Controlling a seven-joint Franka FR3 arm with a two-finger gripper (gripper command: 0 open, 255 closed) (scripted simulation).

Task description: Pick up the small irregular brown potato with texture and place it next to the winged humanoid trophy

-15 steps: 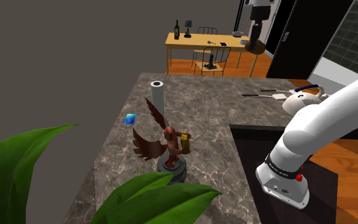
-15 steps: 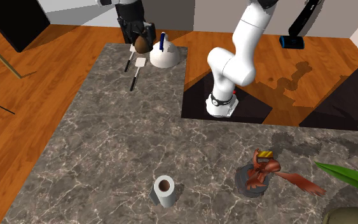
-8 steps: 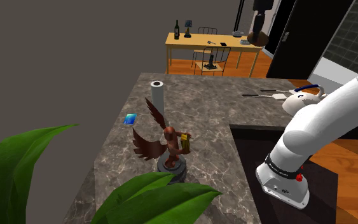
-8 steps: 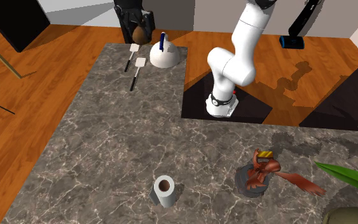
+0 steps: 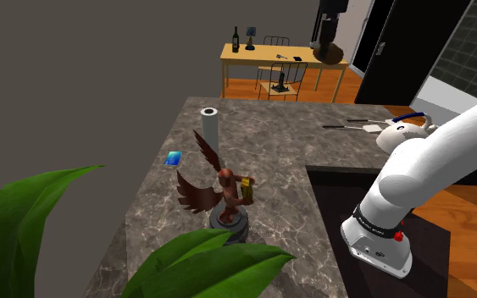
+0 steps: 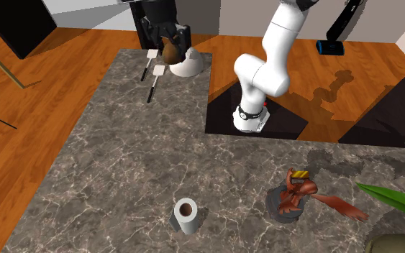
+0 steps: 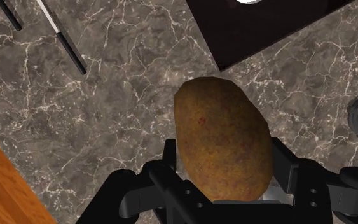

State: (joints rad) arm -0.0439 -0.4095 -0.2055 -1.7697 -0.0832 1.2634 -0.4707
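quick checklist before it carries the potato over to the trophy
1. Grip: potato clasped between the fingers of the gripper: ok.
2. Lift: potato clear of the counter, hanging well above it in the shoulder view: ok.
3. Target: trophy upright on its base: ok.
4. Drop spot: bare counter beside the trophy's base: ok.
5. Obstacles: paper towel roll stands apart from the trophy: ok.
6. Position: potato next to the trophy: not ok, it is at the counter's far end.
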